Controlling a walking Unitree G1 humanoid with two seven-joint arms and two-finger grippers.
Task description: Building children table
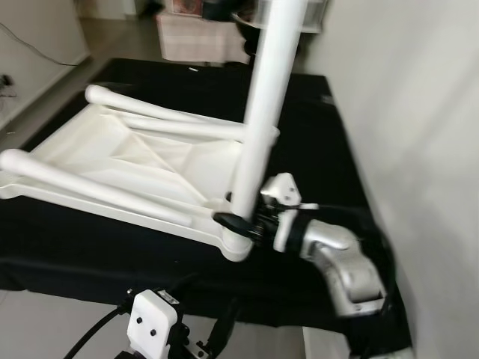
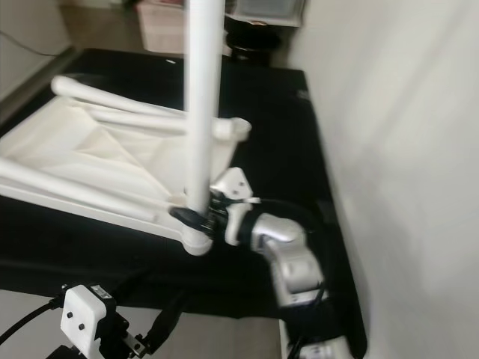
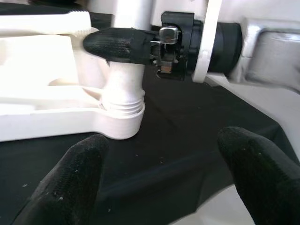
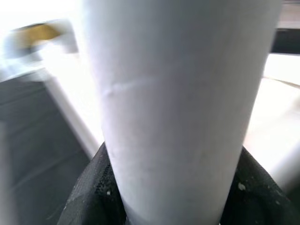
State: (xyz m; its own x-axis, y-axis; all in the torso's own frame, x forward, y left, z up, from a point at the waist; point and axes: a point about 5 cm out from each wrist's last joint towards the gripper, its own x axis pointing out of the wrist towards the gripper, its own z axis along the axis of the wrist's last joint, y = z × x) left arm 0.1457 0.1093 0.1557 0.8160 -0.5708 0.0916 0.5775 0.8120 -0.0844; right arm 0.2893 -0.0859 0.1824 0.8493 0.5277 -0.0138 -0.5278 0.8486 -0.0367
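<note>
A white children's table top [image 1: 150, 161] lies upside down on a black mat [image 1: 314, 134]. Three white legs [image 1: 90, 183] stretch long and low over its underside. A fourth white leg [image 1: 262, 112] stands upright in the near right corner socket [image 3: 117, 124]. My right gripper [image 1: 238, 218] is shut on this upright leg just above the socket, one black finger [image 3: 117, 43] crossing its front. The leg [image 4: 178, 103] sits between the fingers in the right wrist view. My left gripper [image 3: 164, 154] hangs open, low at the mat's near edge, a short way from the socket and holding nothing.
A white wall [image 1: 419, 112] runs close along the mat's right side. A pale box [image 1: 198, 34] and a dark round object [image 1: 251, 30] stand beyond the mat's far edge. Light floor [image 1: 45, 97] lies to the left and in front.
</note>
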